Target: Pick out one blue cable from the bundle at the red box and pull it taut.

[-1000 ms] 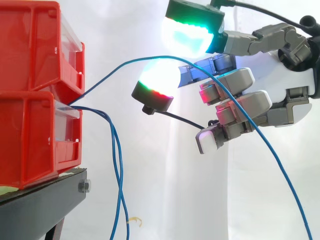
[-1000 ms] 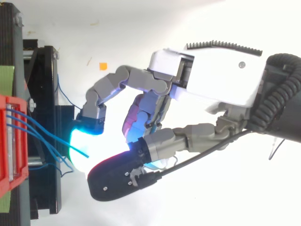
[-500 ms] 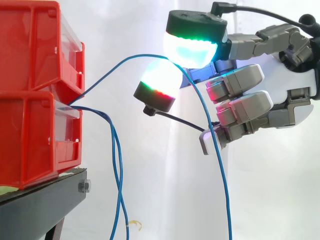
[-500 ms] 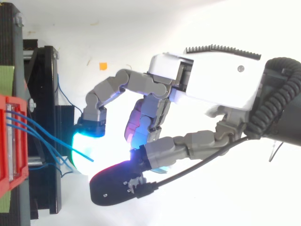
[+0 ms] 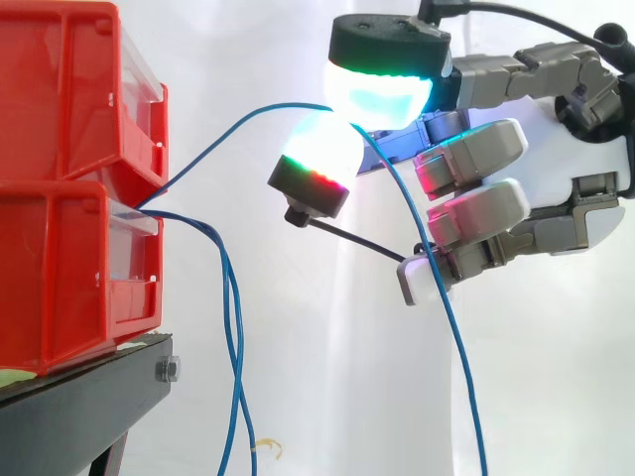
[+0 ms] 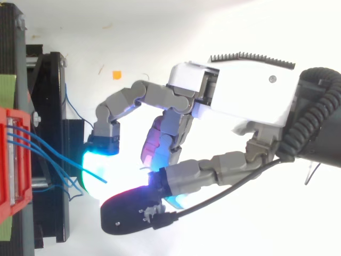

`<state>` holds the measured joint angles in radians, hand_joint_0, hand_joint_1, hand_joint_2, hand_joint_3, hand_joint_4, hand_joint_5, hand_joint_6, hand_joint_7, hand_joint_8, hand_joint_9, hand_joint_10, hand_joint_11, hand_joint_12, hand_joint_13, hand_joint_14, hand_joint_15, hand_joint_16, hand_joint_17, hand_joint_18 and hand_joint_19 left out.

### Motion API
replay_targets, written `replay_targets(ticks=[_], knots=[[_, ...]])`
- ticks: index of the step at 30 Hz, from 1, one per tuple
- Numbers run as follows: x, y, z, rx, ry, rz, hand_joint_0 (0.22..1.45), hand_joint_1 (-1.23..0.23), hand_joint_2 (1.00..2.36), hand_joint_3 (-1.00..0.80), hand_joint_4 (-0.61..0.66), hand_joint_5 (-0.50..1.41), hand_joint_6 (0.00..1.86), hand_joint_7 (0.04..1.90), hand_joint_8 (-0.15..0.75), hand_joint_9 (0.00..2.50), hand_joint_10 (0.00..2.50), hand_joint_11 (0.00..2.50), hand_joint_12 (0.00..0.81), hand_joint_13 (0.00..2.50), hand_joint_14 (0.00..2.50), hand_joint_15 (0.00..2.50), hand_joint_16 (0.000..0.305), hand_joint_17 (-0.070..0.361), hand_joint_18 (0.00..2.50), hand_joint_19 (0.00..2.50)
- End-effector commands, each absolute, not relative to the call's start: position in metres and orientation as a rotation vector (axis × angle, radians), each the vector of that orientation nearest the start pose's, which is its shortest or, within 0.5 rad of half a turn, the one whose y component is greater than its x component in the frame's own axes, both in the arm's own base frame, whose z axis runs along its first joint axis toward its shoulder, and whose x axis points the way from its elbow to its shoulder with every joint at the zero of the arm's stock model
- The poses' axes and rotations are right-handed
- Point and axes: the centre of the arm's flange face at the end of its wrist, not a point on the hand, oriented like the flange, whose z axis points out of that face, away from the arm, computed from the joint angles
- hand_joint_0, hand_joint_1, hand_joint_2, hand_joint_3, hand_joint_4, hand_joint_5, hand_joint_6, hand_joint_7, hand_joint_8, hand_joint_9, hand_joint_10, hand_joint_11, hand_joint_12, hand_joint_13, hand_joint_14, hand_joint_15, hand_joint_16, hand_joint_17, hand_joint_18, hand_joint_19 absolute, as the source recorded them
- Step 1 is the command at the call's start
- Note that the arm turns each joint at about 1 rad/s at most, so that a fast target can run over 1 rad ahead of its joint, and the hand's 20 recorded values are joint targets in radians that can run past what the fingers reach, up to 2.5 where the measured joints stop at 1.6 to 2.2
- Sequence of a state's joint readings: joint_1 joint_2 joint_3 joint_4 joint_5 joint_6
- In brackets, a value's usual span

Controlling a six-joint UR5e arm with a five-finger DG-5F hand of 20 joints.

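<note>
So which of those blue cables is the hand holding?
The cable arching up from the red boxes into the hand, pinched between its glowing fingertips; the other cables droop down by the stand.

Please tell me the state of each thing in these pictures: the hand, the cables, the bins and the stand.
hand: shut, pinching the blue cable.
blue cable: held, arching from the red bins up to the hand, slack, not yet taut.
other blue cables: hanging loose in front of the stand.
red bins: stacked one on the other, upright.
black stand: carrying the bins.
</note>
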<state>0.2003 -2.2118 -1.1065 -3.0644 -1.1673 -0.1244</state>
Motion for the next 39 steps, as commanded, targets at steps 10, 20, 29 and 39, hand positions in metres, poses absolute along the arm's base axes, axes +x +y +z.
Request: replay_targets(ticks=[10, 20, 29, 39], knots=[[0.738, -0.022, 0.314, 1.323, 1.184, 0.954, 0.61, -0.88, 1.02, 0.04, -0.14, -0.05, 0.87, 1.13, 0.304, 1.23, 0.02, 0.63, 0.375, 1.02, 0.02, 0.52, 0.047, 0.105, 0.85, 0.41], [0.738, -0.022, 0.300, 1.337, 1.123, 1.023, 0.60, -0.89, 1.01, 0.05, -0.16, -0.04, 0.85, 1.14, 0.291, 0.95, 0.01, 0.29, 0.372, 0.78, 0.01, 0.32, 0.049, 0.110, 0.69, 0.33], [0.738, -0.022, 0.300, 1.340, 1.121, 1.025, 0.60, -0.90, 1.01, 0.05, -0.18, -0.04, 0.84, 1.15, 0.290, 0.83, 0.01, 0.15, 0.364, 0.75, 0.01, 0.28, 0.048, 0.108, 0.64, 0.30], [0.729, -0.023, 0.277, 1.356, 1.151, 1.004, 0.60, -0.89, 1.01, 0.05, -0.17, -0.04, 0.84, 1.16, 0.294, 0.89, 0.01, 0.21, 0.372, 0.79, 0.01, 0.31, 0.048, 0.108, 0.66, 0.31]])
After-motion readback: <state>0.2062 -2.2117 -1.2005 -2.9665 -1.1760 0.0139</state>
